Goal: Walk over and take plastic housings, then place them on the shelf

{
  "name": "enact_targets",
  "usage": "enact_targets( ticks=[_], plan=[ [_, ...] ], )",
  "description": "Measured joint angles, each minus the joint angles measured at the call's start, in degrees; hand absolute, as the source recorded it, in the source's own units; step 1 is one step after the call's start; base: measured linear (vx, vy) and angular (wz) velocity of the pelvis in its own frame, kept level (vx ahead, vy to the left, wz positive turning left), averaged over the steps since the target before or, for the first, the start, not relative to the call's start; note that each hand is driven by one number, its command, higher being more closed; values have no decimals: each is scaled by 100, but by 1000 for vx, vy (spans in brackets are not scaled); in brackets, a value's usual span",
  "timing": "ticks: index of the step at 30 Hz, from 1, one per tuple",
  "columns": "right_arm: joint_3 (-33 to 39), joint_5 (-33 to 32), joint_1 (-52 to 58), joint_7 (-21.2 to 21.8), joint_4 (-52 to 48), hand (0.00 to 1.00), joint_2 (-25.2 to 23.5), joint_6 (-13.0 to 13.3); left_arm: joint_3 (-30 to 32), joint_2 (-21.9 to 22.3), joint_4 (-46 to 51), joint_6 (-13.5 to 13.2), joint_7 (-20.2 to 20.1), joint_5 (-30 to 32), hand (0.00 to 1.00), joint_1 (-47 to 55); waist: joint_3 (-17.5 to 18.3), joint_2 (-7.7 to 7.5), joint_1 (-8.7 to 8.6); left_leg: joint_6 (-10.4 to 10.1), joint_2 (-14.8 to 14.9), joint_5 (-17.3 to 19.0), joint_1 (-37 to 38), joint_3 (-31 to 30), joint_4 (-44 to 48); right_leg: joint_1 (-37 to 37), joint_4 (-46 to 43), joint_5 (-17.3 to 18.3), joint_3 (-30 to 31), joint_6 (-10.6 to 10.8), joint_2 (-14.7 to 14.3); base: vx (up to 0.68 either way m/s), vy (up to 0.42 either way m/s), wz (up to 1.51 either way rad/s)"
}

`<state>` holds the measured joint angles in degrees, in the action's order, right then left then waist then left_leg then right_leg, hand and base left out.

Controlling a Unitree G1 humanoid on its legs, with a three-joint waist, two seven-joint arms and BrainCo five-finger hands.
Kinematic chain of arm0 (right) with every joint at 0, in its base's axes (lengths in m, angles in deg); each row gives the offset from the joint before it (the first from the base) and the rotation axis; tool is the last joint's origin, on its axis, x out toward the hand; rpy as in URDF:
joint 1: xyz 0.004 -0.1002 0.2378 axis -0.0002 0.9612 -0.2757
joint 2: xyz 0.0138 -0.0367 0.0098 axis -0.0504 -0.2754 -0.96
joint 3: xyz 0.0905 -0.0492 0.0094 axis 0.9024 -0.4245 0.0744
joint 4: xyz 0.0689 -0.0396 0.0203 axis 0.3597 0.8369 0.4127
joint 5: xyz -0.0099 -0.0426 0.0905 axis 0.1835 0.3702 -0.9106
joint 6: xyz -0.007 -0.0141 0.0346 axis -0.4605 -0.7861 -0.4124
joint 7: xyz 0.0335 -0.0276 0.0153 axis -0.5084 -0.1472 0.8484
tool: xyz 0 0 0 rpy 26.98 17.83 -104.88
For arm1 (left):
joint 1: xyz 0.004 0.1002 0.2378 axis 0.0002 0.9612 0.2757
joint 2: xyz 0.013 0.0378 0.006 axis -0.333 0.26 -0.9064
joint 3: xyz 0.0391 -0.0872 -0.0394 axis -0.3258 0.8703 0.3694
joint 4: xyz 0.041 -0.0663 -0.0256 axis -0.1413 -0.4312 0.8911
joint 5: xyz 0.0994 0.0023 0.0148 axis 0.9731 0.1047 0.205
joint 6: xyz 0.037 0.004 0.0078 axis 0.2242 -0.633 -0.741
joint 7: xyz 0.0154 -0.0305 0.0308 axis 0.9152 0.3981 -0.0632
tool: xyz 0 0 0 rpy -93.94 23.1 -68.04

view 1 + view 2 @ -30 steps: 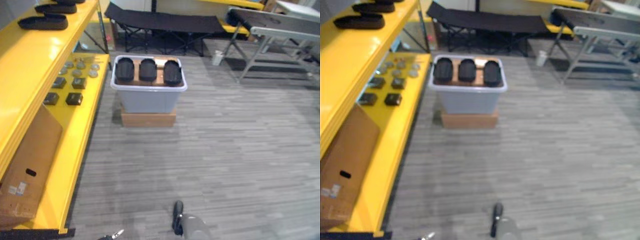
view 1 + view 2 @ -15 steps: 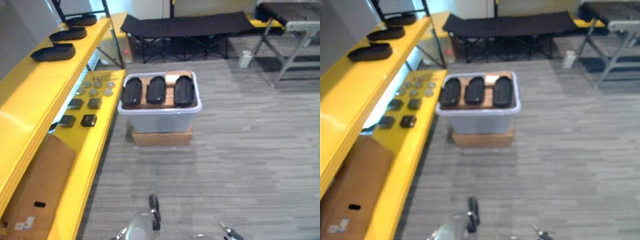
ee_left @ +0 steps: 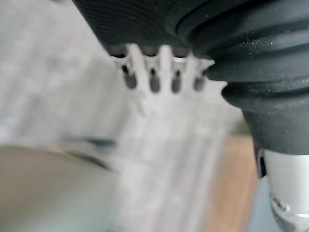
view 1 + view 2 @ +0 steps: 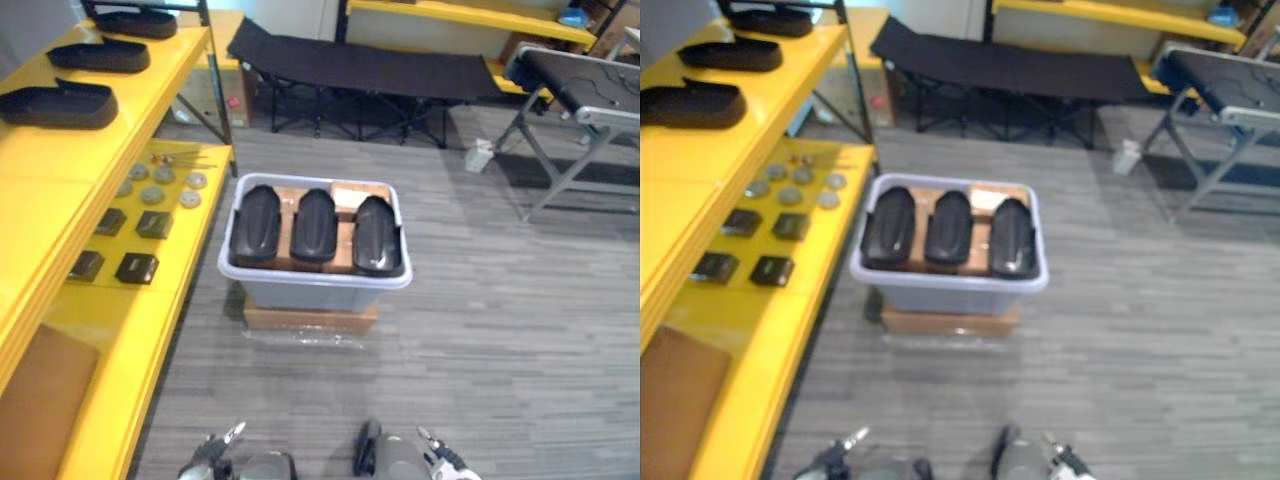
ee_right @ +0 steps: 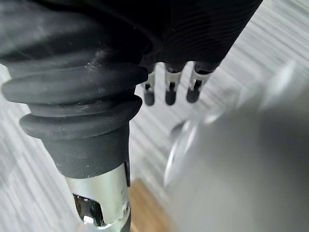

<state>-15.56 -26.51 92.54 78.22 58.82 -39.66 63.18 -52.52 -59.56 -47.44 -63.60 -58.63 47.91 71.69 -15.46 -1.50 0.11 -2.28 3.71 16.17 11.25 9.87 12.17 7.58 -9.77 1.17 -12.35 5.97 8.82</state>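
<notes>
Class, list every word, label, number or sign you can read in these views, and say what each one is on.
No text can be read.
White card in the grey bin with the black housings: any print is too small and blurred to read.

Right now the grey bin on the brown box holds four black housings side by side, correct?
Not quite. The grey bin on the brown box holds three black housings, not four, side by side. The left eye view shows this.
</notes>
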Motion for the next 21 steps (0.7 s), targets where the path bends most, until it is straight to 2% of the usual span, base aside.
enact_targets(
  ticks=[1, 2, 3, 4, 5, 6, 7, 8, 10, 11, 12, 13, 14, 15, 16, 17, 18, 20, 21],
  plan=[
    [-9, 6, 165, -37, 19, 0, -60, -41, 0, 36, 108, 1, 8, -15, 0, 29, 50, -75, 5, -121, 27, 185, 47, -176, 106, -72, 21, -310, -15, -57, 10, 498, -357, 89],
    [15, -7, 217, -38, 50, 0, -54, -64, 37, 73, 122, 52, 92, -14, 0, 105, 125, -65, 7, -266, 144, 387, 82, -306, 225, -76, -95, -636, 6, -156, -50, 483, -364, 66],
    [-15, 15, 218, -45, 57, 0, 62, -67, 59, 180, 112, 104, 160, -14, 0, 167, 196, 117, 11, -355, 350, 432, 53, -322, 338, -46, -253, -570, -85, -224, -211, 457, -330, 34],
    [-143, 95, 201, -25, 42, 0, 193, -90, 71, 365, 97, 147, 216, -5, 0, 327, 343, 336, 18, -374, 562, 424, -208, -326, 819, -67, -272, -325, -193, -355, -391, 394, -302, 22],
    [-251, 229, 201, 17, -25, 0, 303, -78, 216, 512, 113, 181, 219, -6, 0, 348, 383, 490, 40, -527, 786, 314, -596, -371, 1627, -235, -173, -234, -271, -460, -531, 389, -302, 28],
    [-297, 329, 200, 63, -21, 0, 371, -47, 231, 534, 110, 201, 213, 21, 0, 328, 354, 516, 63, -601, 874, 169, -800, -415, 2083, -394, -49, -215, -340, -490, -572, 411, -334, 34],
    [-402, 535, 187, 157, -22, 0, 451, 35, 223, 519, 110, 230, 207, 97, 0, 327, 340, 534, 83, -619, 944, 182, -933, -379, 2416, -778, 201, -209, -416, -506, -573, 311, -244, 25],
    [-428, 589, 190, 239, -56, 0, 471, 122, 211, 514, 110, 251, 206, 170, 0, 331, 335, 519, 83, -613, 944, 186, -934, -254, 2363, -943, 297, -204, -454, -513, -541, 311, -251, 18],
    [-675, 845, 194, 595, -398, 0, 494, 537, 153, 508, 167, 267, 159, 433, 0, 336, 370, 463, 74, -616, 842, 127, -1000, 248, 1523, -1207, 582, -202, -503, -499, -385, 154, -125, -2],
    [-910, 1022, 206, 752, -677, 0, 502, 727, 83, 495, 197, 269, 122, 560, 0, 332, 379, 475, 43, -556, 822, -35, -1142, 346, 1090, -1192, 663, -216, -508, -471, -368, 122, -44, -9],
    [-1360, 1309, 281, 981, -1041, 0, 556, 939, -28, 483, 219, 261, 79, 711, 0, 319, 396, 503, 38, -460, 800, -426, -1319, 310, 577, -1146, 733, -227, -514, -429, -389, 133, 14, -5],
    [-1937, 1653, 412, 1212, -1457, 0, 649, 1148, -80, 482, 225, 256, 39, 837, 0, 302, 414, 532, 40, -455, 763, -981, -1398, 279, 182, -1104, 743, -202, -516, -379, -424, 101, 69, -2],
    [-2227, 1816, 466, 1305, -1656, 0, 694, 1252, -126, 465, 242, 256, 27, 878, 0, 298, 419, 531, 54, -403, 751, -1107, -1427, 247, 88, -1077, 753, -179, -513, -350, -435, 71, 94, 7],
    [-2625, 2057, 472, 1481, -1902, 0, 696, 1398, -272, 363, 293, 255, -15, 900, 0, 284, 445, 408, 58, -386, 650, -1144, -1426, 225, -12, -1048, 760, -138, -528, -287, -354, 80, 118, 21],
    [-3201, 2419, 541, 1655, -2288, 0, 700, 1738, -472, 231, 318, 259, -71, 978, 0, 267, 499, 278, 37, -342, 530, -1179, -1435, 182, -245, -984, 767, -109, -597, -224, -237, 103, 131, 34],
    [-4045, 2708, 528, 1745, -2766, 0, 781, 2191, -624, 94, 338, 211, -113, 1115, 0, 245, 489, 78, 73, -270, 386, -1243, -1471, 161, -399, -943, 768, -101, -647, -171, -126, 91, 101, 31],
    [-4215, 2744, 516, 1756, -2867, 0, 798, 2256, -649, 65, 337, 204, -115, 1116, 0, 235, 490, 52, 80, -264, 362, -1247, -1489, 154, -413, -939, 770, -119, -659, -140, -108, 132, 108, 25],
    [-5710, 2737, 69, 1951, -3774, 0, 1006, 2765, -805, -58, 289, 150, -111, 1125, 0, 132, 478, -71, 196, -182, 211, -1220, -1536, 146, -377, -962, 844, -206, -671, -34, 23, 146, 117, 12],
    [-6004, 2682, -88, 2019, -4008, 0, 1029, 2858, -893, -83, 261, 114, -107, 1144, 0, 103, 470, -57, 243, -168, 170, -1211, -1539, 141, -368, -976, 858, -209, -677, -14, 34, 107, 88, 10]
  ],
)
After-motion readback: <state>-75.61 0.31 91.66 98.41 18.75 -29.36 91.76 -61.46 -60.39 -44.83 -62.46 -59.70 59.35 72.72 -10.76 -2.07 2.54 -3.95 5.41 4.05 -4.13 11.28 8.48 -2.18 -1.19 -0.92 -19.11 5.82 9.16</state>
